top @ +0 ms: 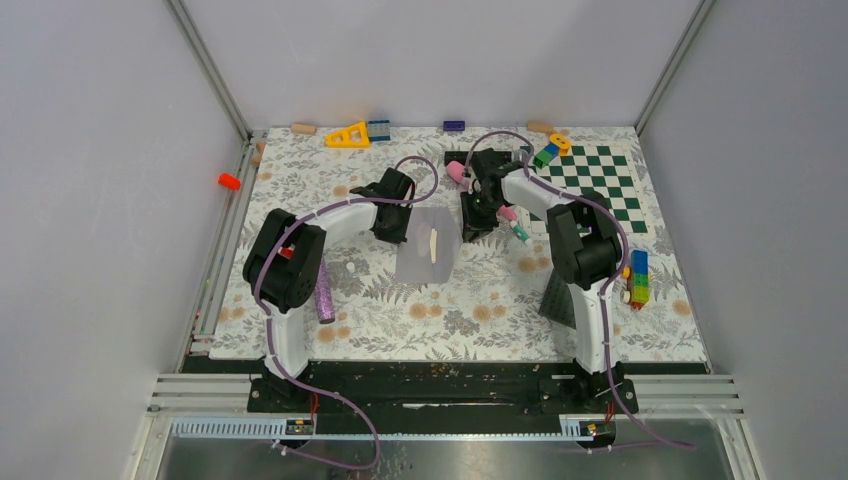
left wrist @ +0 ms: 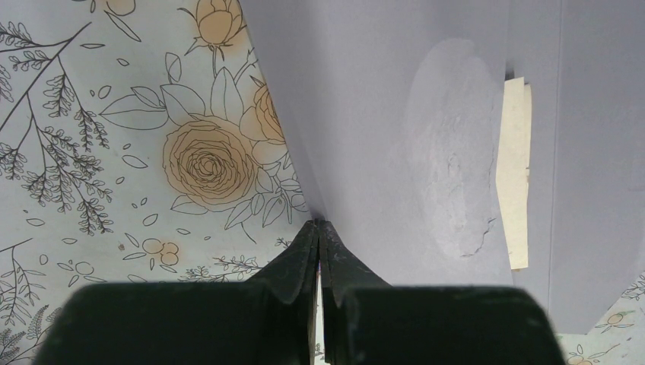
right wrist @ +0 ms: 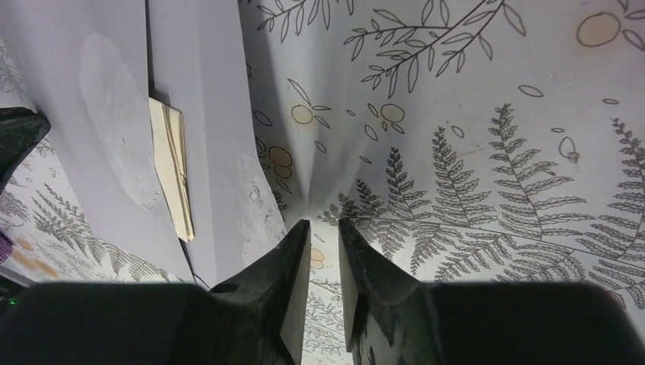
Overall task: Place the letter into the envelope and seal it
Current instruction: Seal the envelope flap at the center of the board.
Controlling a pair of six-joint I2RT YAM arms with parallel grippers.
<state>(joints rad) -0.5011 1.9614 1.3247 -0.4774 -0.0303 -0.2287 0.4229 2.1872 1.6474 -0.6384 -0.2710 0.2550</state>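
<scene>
The light grey envelope [top: 420, 262] lies mid-table on the floral mat. Only a narrow tan strip of the letter [top: 433, 245] shows at its opening, also seen as the letter [left wrist: 516, 167] in the left wrist view and the letter [right wrist: 171, 167] in the right wrist view. My left gripper [left wrist: 319, 225] is at the envelope [left wrist: 395, 114], shut on its left edge, which looks slightly raised there. My right gripper [right wrist: 324, 225] is just beside the right edge of the envelope [right wrist: 205, 114]. Its jaws stand a narrow gap apart with nothing between them, and the mat puckers in front of the tips.
Behind the right arm are a green-and-white checkerboard [top: 600, 185] and a pink cylinder [top: 457, 172]. Coloured bricks [top: 637, 275] and a dark studded plate [top: 558, 298] sit at the right. A purple glitter cylinder [top: 325, 300] lies under the left arm, and a yellow triangle [top: 348, 135] at the back.
</scene>
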